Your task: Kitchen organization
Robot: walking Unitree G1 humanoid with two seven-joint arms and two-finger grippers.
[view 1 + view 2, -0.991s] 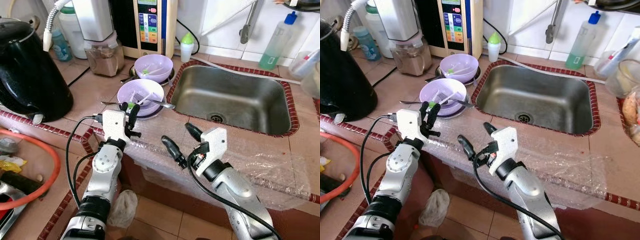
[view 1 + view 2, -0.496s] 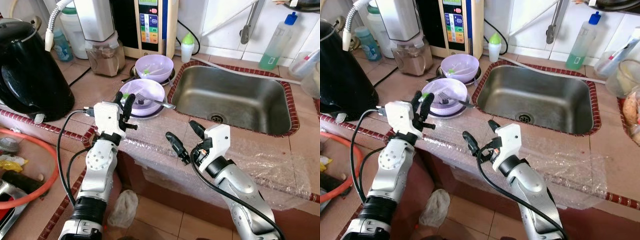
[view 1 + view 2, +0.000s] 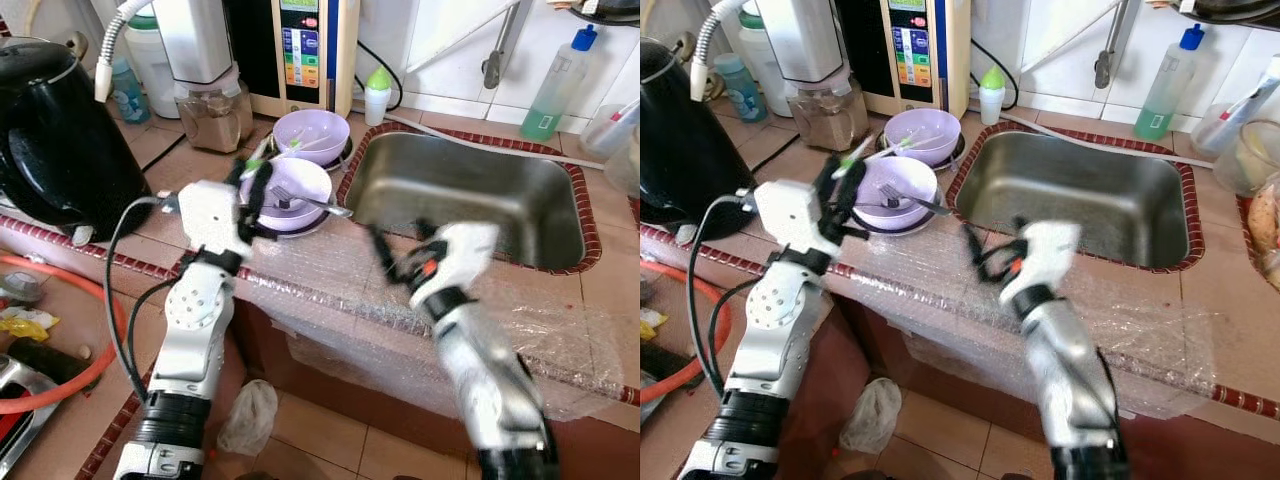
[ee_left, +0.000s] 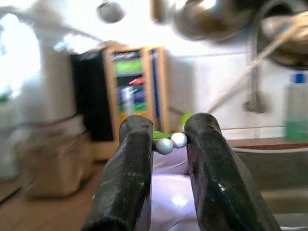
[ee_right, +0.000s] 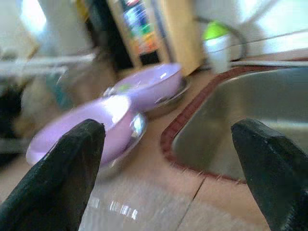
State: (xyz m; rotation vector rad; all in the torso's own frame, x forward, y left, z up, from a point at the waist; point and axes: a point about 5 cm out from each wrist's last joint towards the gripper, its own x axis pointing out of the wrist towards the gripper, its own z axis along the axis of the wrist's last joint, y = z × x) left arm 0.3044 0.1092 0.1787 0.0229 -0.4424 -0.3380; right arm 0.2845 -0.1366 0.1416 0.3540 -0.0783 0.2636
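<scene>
Left gripper (image 4: 166,144) jaws pinching a green-handled utensil (image 3: 862,152) above the near bowl (image 3: 291,187), right gripper (image 5: 168,168) jaws hanging wide open beside the sink (image 3: 470,190)

Bright even daylight; right arm (image 3: 470,330) motion-blurred, wrist views seemingly soft.

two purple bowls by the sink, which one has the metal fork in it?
The nearer purple bowl, the one closest to the counter edge and beside the left hand. A metal fork lies across it. The farther bowl, by the appliances, holds none.
</scene>
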